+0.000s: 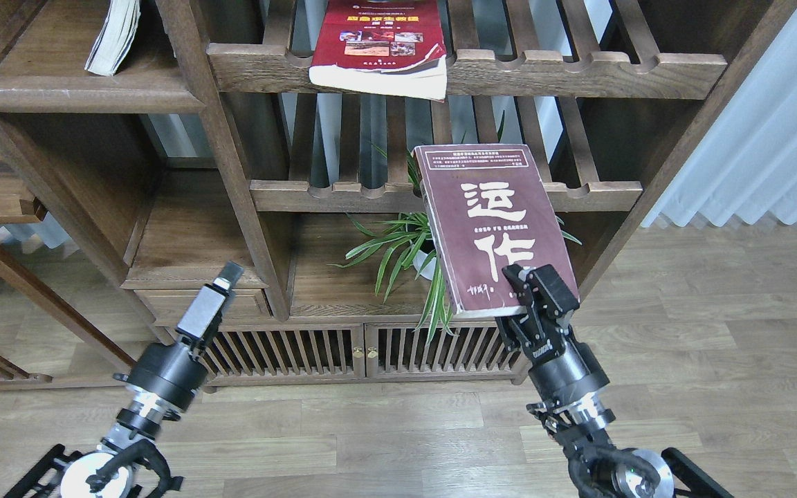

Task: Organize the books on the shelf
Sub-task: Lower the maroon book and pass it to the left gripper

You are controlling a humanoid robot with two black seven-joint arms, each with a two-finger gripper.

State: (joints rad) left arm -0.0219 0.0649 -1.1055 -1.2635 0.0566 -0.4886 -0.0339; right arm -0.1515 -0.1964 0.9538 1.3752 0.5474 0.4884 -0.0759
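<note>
One thick dark maroon paperback with white characters (492, 225) is pinched at its lower corner by the right gripper (533, 294). Ahead and far left waits the solid dark brown shelf (87, 97); carry level, avoiding racks. Left gripper (215, 301): empty; cannot tell whether open or closed.

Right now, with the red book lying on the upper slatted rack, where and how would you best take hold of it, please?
Probably its near end: the red book lies flat on the slatted rack, and its page edge overhangs the front rail. Come from the front, one finger above, one below. The left gripper looks free; the right gripper holds the maroon book.
</note>
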